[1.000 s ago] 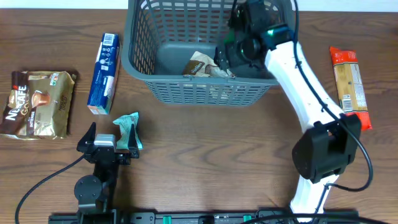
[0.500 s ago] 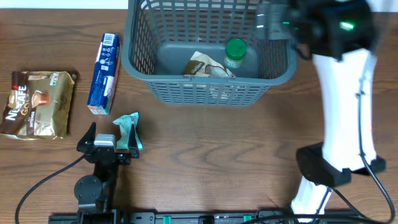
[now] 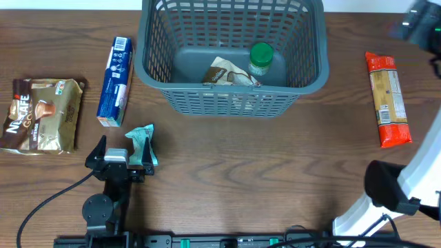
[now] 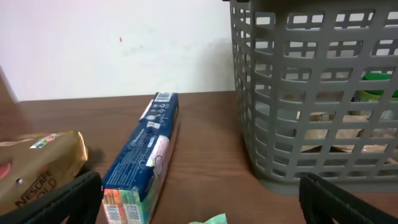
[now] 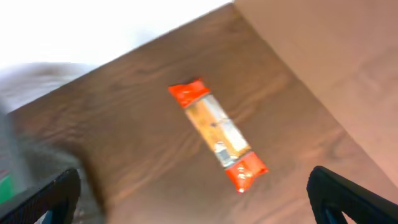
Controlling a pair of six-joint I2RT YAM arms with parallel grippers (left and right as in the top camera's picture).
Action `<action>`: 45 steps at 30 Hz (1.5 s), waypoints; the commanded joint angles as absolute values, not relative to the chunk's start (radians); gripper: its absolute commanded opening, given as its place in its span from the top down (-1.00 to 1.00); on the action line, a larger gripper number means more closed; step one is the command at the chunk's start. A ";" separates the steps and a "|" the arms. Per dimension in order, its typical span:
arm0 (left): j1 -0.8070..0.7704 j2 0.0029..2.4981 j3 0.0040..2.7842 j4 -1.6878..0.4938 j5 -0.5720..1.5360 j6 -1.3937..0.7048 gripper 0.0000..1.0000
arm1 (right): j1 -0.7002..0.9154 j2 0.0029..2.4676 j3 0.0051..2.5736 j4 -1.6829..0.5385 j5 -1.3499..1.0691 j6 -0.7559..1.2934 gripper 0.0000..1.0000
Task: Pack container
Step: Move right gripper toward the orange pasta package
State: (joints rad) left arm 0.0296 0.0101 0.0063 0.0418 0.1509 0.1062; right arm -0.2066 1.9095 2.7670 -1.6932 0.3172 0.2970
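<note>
The grey-teal container (image 3: 233, 102) stands at the table's back centre. Inside it lie a brown packet (image 3: 227, 73) and a green-lidded jar (image 3: 261, 59). My left gripper (image 3: 120, 154) rests low near the front left, open and empty, with a small teal packet (image 3: 142, 143) just ahead of its right finger. In the left wrist view the container (image 4: 311, 93) rises at right and the left gripper (image 4: 199, 205) is wide apart. My right gripper (image 5: 196, 199) hangs open and empty high over the table's right side, looking down at an orange packet (image 5: 217, 134).
A blue carton (image 3: 114, 81) lies left of the container, and a gold Nescafe bag (image 3: 41, 114) lies at the far left. The orange packet (image 3: 387, 98) is at the right edge. The right arm's white link (image 3: 422, 182) stands at the front right.
My right arm has lifted out of the container and swung to the far right, leaving the green-lidded jar inside. The left arm has not moved.
</note>
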 commanded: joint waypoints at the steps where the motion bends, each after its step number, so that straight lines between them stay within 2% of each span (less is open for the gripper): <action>1: 0.026 0.004 0.004 0.046 0.154 0.116 -0.97 | -0.291 1.936 2.738 -1.695 0.314 0.304 -0.99; 9: 0.025 0.004 0.004 0.046 0.154 0.116 -0.97 | -0.445 2.023 2.599 -1.677 0.314 0.312 -0.99; 15: 0.025 0.004 0.004 0.046 0.154 0.116 -0.97 | -0.503 2.077 2.434 -1.563 0.319 0.316 -0.98; 18: 0.026 0.004 0.004 0.046 0.154 0.116 -0.97 | -0.525 2.094 2.351 -1.478 0.311 0.221 -0.99; 24: 0.025 0.004 0.004 0.046 0.154 0.116 -0.97 | -0.530 2.115 2.195 -1.307 0.204 -0.171 -0.99; 29: 0.025 0.004 0.004 0.046 0.154 0.116 -0.97 | -0.530 2.125 2.017 -1.144 0.147 -0.288 -0.98; 45: 0.025 0.004 0.004 0.046 0.154 0.116 -0.97 | -0.530 2.132 1.462 -0.653 0.070 -0.315 -0.98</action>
State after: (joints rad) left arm 0.0296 0.0101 0.0063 0.0418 0.1509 0.1062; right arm -0.5274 2.1315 1.5188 -0.6949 0.0837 -0.2935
